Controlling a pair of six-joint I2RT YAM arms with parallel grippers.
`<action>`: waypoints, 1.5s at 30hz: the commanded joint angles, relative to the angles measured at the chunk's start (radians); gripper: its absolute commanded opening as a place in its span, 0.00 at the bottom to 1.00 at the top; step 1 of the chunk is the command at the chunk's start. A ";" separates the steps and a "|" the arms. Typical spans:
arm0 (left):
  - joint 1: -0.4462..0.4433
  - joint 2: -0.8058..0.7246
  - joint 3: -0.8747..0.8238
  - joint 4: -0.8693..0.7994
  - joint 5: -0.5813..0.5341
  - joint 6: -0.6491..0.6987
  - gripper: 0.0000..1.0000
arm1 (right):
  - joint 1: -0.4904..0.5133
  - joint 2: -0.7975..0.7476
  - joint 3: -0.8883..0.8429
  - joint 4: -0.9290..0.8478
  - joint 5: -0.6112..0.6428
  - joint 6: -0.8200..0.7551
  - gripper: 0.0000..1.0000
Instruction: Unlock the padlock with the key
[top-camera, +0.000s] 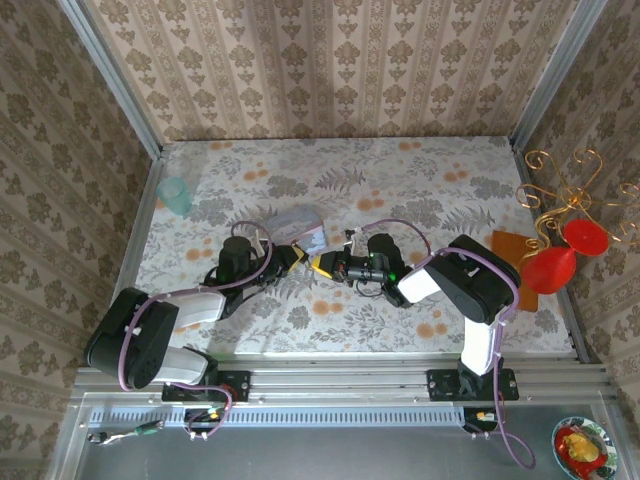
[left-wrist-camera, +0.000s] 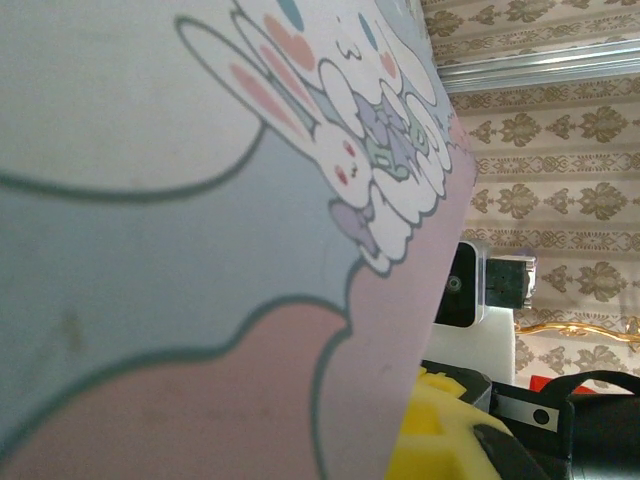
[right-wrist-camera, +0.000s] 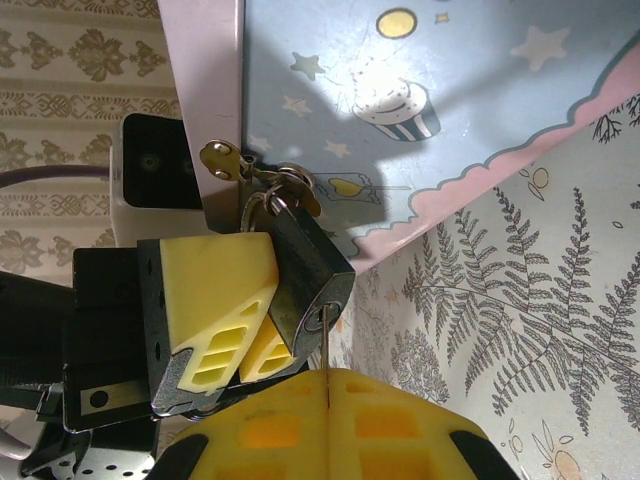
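The small black padlock (right-wrist-camera: 305, 262) hangs by its silvery shackle (right-wrist-camera: 268, 192) from the hasp of a pastel printed box (right-wrist-camera: 420, 90). My left gripper (right-wrist-camera: 258, 325) is shut on the padlock's body, its yellow fingers (right-wrist-camera: 212, 290) pressed against it. My right gripper (right-wrist-camera: 328, 380) is shut on the key (right-wrist-camera: 327, 335), whose thin blade stands in the keyhole on the padlock's bottom face. From above, the left gripper (top-camera: 293, 258) and right gripper (top-camera: 323, 263) meet tip to tip just in front of the box (top-camera: 298, 226). The box wall (left-wrist-camera: 200, 250) hides most of the left wrist view.
A teal cup (top-camera: 175, 195) stands at the far left of the table. At the right edge are a gold wire stand (top-camera: 565, 185), red pieces (top-camera: 560, 255) and an orange square (top-camera: 509, 246). A bowl (top-camera: 583, 447) sits off the table at the near right.
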 joint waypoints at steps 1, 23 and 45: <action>-0.025 0.002 0.036 0.030 0.075 0.028 0.08 | -0.001 0.000 0.025 -0.025 0.029 -0.022 0.00; -0.031 -0.018 0.043 0.010 0.074 0.023 0.01 | -0.027 0.005 0.027 -0.060 0.059 -0.011 0.00; 0.010 0.239 0.283 -0.418 -0.064 0.478 0.02 | 0.047 -0.300 0.019 -0.797 0.333 -0.384 0.23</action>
